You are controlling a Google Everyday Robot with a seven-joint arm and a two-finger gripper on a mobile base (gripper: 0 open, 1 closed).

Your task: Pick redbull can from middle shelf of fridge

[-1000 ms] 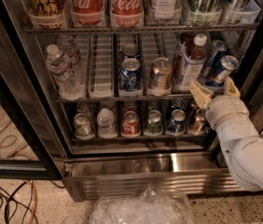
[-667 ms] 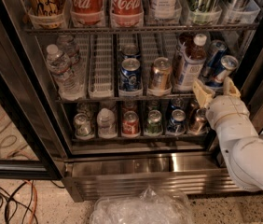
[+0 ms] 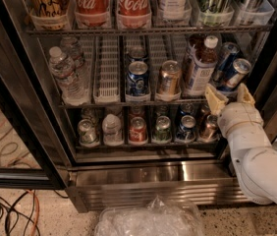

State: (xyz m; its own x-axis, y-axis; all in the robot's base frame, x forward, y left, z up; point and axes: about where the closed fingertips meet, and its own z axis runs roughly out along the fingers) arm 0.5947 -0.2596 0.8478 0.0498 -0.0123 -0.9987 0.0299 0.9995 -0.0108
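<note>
The fridge (image 3: 143, 181) stands open in the camera view, with a ribbed steel base. On the right end of the middle shelf (image 3: 143, 102), a slim blue-and-silver redbull can (image 3: 235, 73) leans to the right. My gripper (image 3: 229, 95) is at that end of the shelf. Its yellow fingertips (image 3: 215, 98) sit on either side of the can's lower part, not yet gripping it. The bottom of the can shows between the fingers. A second slim can (image 3: 225, 57) stands behind it.
The middle shelf also holds water bottles (image 3: 67, 73), a white lane tray (image 3: 108, 75), a wide blue soda can (image 3: 137, 78), a gold can (image 3: 168, 78) and a labelled bottle (image 3: 200, 65). Small cans (image 3: 138, 129) fill the rack below. A plastic bag (image 3: 151, 220) and cables (image 3: 6, 215) lie on the floor.
</note>
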